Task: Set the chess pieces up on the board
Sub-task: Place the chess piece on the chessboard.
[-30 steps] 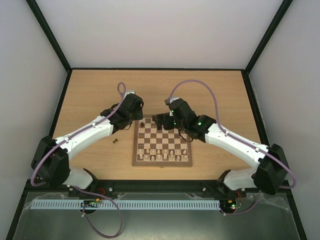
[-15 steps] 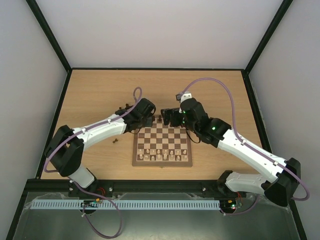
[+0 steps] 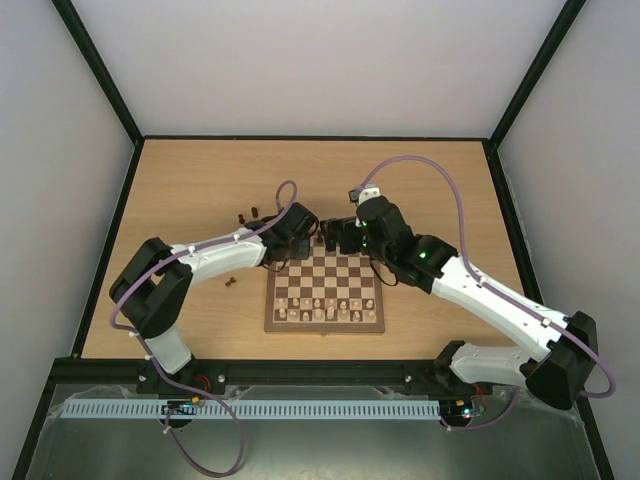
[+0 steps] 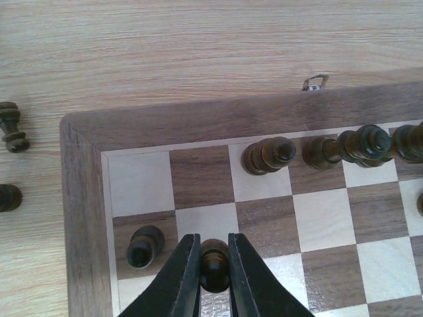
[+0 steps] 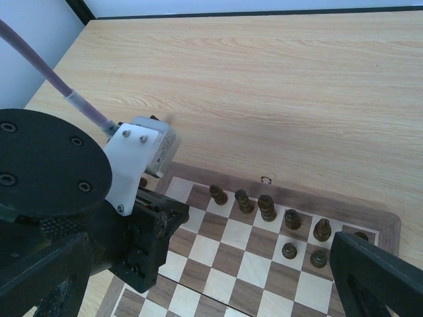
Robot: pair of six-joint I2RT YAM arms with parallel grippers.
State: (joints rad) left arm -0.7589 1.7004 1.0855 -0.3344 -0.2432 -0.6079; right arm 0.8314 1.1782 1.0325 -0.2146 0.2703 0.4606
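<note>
Dark brown pawn (image 4: 214, 263) is pinched tight between the left gripper's (image 4: 215, 271) fingers (image 4: 186, 277). It sits over the second rank by the board's (image 4: 198, 122) far-left corner, just beside another dark pawn (image 4: 145, 246) on the edge square. A second ago that gripper hung off the board's left corner. Now it has swung in over the squares, with the elbow folded back toward the base. The right gripper (image 3: 334, 238) is still at the far edge, jaws spread wide and holding nothing.

Dark back-rank pieces (image 4: 268, 155) stand in a row along the far edge, and several stray dark pieces (image 4: 12, 127) are on the tabletop (image 4: 198, 53) to the left. Pale pieces (image 3: 325, 308) fill the near rows.

From above, both wrists cover the far rank and the held pawn is hidden. Whether its base touches the square, I cannot tell.
</note>
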